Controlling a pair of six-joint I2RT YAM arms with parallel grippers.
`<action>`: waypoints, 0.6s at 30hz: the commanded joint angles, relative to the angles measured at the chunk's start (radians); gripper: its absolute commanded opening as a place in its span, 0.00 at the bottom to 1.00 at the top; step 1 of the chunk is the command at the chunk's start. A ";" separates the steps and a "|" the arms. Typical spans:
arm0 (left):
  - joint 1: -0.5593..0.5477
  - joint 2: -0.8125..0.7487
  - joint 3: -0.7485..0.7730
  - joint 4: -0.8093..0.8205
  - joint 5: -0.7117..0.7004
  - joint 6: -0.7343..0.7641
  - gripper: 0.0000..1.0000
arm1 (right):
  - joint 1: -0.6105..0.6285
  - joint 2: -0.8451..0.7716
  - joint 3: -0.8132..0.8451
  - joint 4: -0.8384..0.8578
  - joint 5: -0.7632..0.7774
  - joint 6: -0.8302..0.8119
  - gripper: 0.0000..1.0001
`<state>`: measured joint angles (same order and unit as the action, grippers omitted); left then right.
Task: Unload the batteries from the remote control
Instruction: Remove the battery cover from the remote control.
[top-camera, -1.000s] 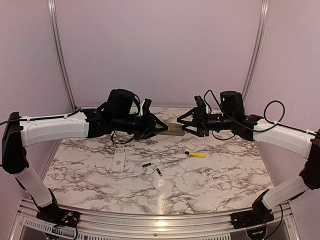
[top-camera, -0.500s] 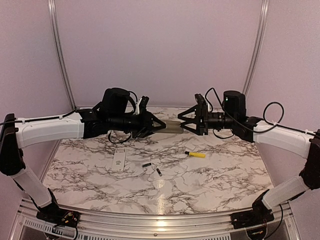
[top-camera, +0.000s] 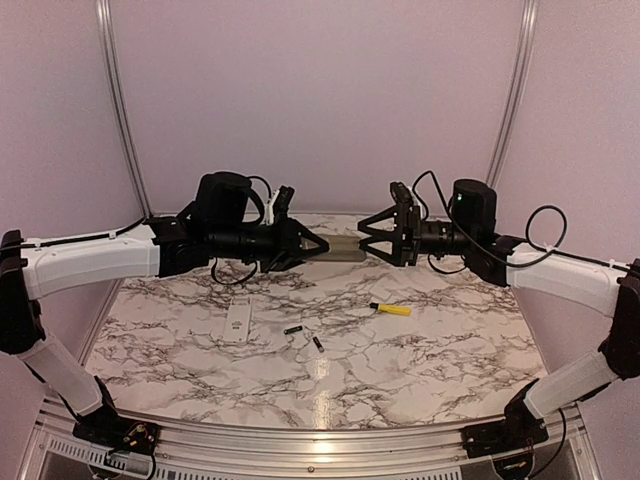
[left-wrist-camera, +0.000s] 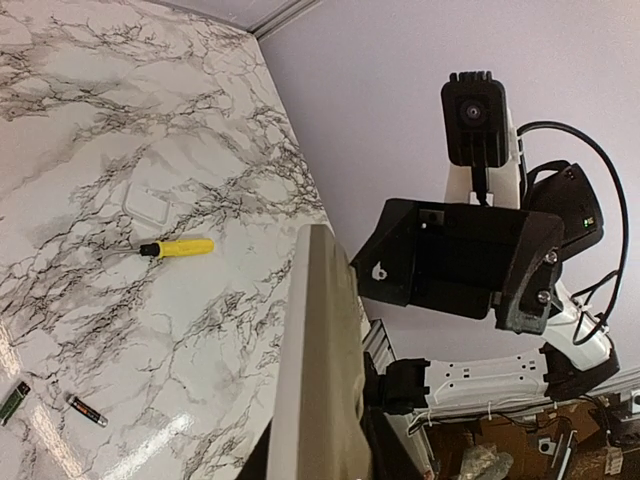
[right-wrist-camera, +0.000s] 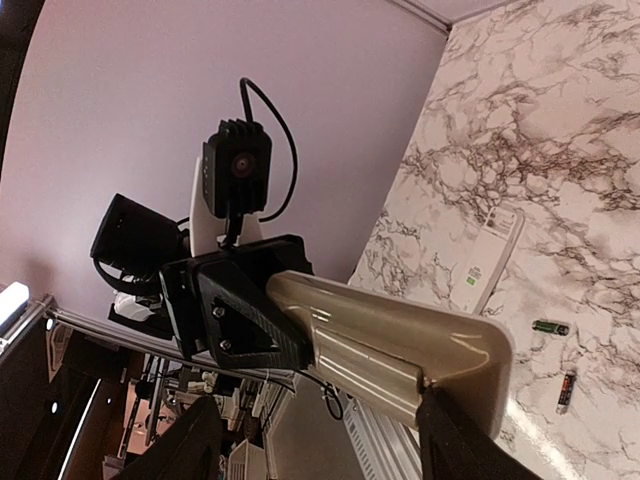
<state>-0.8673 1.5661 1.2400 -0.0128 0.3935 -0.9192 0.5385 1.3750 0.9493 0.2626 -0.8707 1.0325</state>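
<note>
1. Flat on the marble table (top-camera: 470, 360), below the left gripper (top-camera: 322, 246) and nearer to the arm bases: first battery (top-camera: 293, 329), long axis almost left to right.
2. Just right of it, below the gap between both grippers: second battery (top-camera: 318, 343), turned diagonal, far end leaning left. Near the first one, not touching.
3. Further back, under the right gripper (top-camera: 362, 243): yellow screwdriver (top-camera: 392, 309), lying left to right.
4. High above the table, between the two grippers: remote (top-camera: 343, 250), long axis level, left to right.
5. Left arm stretched nearly level from the left side, wrist pointing right. Jaws narrow, clamped on the left end of the remote.
6. Right arm mirrored, wrist pointing left. Jaws spread wide around the right end of the remote and not closed on it. One finger (right-wrist-camera: 445, 445) right at its corner, touching or not hard to tell; the other well apart.
</note>
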 joint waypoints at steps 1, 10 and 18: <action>-0.035 -0.050 0.012 0.245 0.129 0.038 0.00 | 0.031 0.010 -0.008 0.057 -0.101 0.045 0.65; -0.034 -0.066 0.003 0.255 0.133 0.042 0.00 | 0.031 0.003 -0.018 0.104 -0.125 0.074 0.65; -0.034 -0.081 -0.011 0.263 0.134 0.039 0.00 | 0.031 -0.004 -0.017 0.113 -0.132 0.080 0.65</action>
<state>-0.8654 1.5261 1.2133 0.0250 0.4095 -0.9077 0.5335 1.3655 0.9360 0.3672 -0.9234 1.0901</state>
